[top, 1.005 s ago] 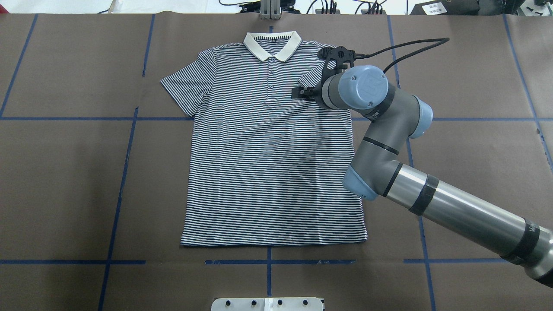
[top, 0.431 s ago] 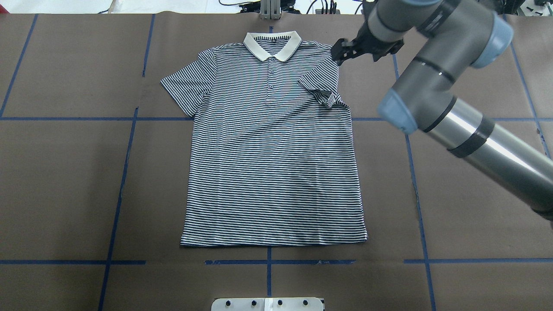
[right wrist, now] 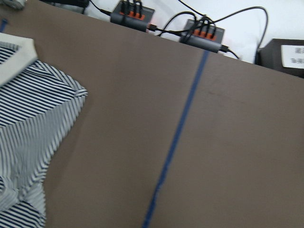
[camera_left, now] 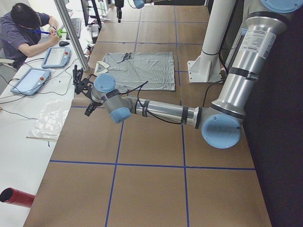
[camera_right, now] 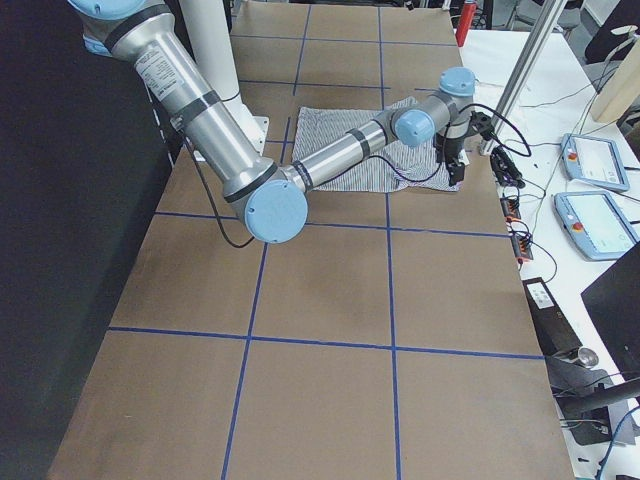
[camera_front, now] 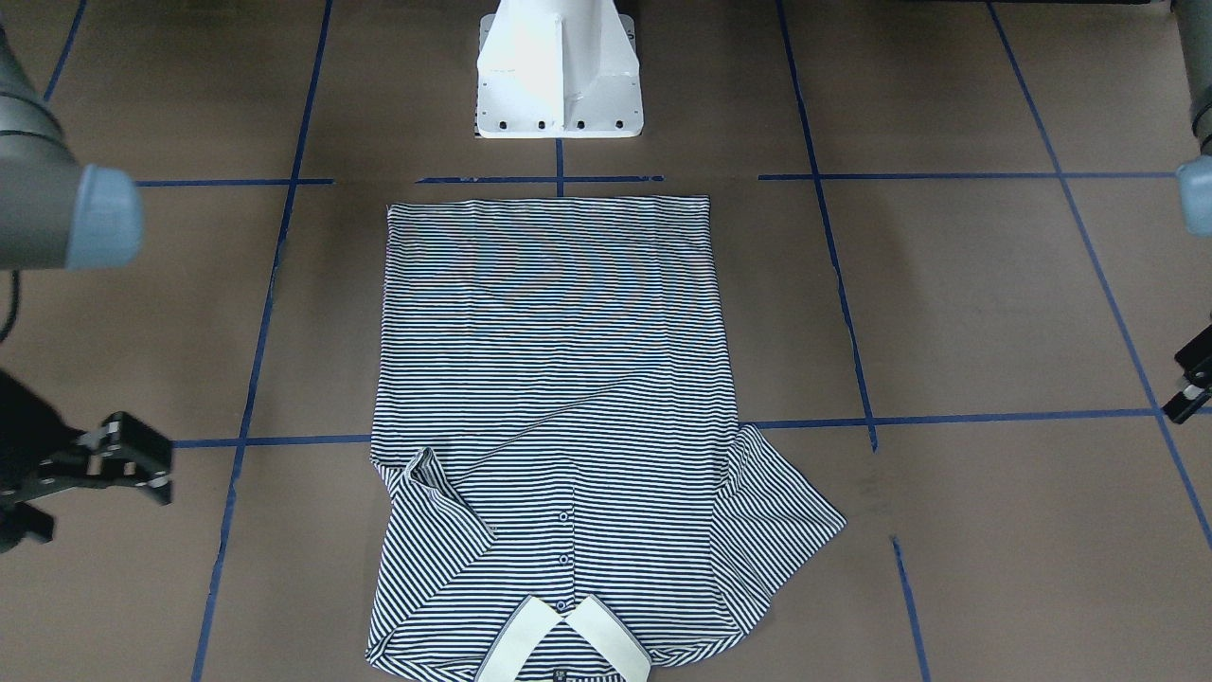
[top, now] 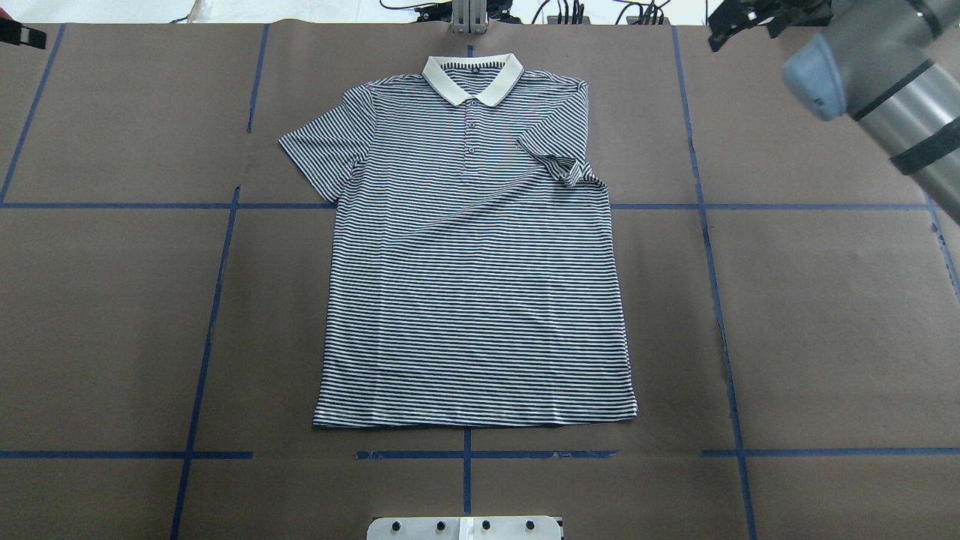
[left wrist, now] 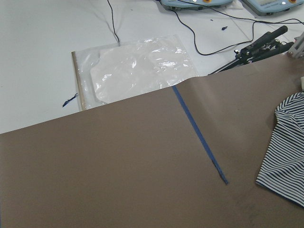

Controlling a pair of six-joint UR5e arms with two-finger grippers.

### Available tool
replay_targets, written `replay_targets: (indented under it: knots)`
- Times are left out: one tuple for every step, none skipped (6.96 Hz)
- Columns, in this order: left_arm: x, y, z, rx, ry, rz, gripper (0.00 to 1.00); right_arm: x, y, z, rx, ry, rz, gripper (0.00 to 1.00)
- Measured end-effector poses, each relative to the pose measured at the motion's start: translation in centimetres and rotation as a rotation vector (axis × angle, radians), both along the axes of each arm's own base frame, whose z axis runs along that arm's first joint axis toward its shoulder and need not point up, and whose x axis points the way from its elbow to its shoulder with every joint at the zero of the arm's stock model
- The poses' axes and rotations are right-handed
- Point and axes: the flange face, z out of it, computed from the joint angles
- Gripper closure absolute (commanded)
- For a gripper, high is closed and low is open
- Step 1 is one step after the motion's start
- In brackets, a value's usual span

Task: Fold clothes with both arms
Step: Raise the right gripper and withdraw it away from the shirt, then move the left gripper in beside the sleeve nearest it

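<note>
The striped polo shirt (top: pixel 472 300) lies flat, face up, in the middle of the table, its cream collar (top: pixel 472 75) at the far edge. Its right sleeve (top: pixel 559 159) is folded in over the chest, and its left sleeve (top: pixel 319 146) is spread out. My right gripper (top: pixel 739 19) hovers off the shirt near the far right corner; in the front-facing view the right gripper (camera_front: pixel 156 469) looks open and empty. Only a sliver of my left gripper (top: pixel 19 34) shows at the far left, and its jaws are hidden. The left wrist view catches the spread sleeve (left wrist: pixel 285 142).
Blue tape lines (top: pixel 217 300) grid the brown table cover. The white pedestal (camera_front: pixel 559 66) stands at the robot's side of the shirt. Beyond the far edge are a plastic bag (left wrist: pixel 137 66), cables and power strips (right wrist: pixel 133 14). A person (camera_left: pixel 28 28) sits at a side desk.
My right gripper left the shirt's chest, where the right sleeve now lies folded in, and swung away to the far right corner. The shirt has otherwise stayed still.
</note>
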Motion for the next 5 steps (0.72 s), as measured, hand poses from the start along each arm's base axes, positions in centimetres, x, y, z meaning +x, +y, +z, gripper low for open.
replay_targets:
  knots:
    - [3.2, -1.1, -1.6, 0.030, -0.007, -0.010, 0.00, 6.0, -0.6, 5.3, 0.018, 0.002, -0.048, 0.00]
    - [7.1, -1.5, -2.6, 0.038, -0.014, -0.033, 0.02, 10.6, 0.3, 10.0, 0.019, 0.001, -0.067, 0.00]
    - [12.2, -1.0, -2.6, -0.009, -0.003, -0.063, 0.15, 12.8, 1.4, 12.8, 0.013, -0.005, -0.070, 0.00]
    - [17.3, 0.2, -2.6, -0.110, 0.048, -0.111, 0.32, 13.6, 2.0, 14.2, 0.013, -0.008, -0.069, 0.00]
    - [21.0, 1.3, -2.8, -0.215, 0.106, -0.160, 0.37, 13.9, 2.4, 14.8, 0.013, -0.009, -0.068, 0.00]
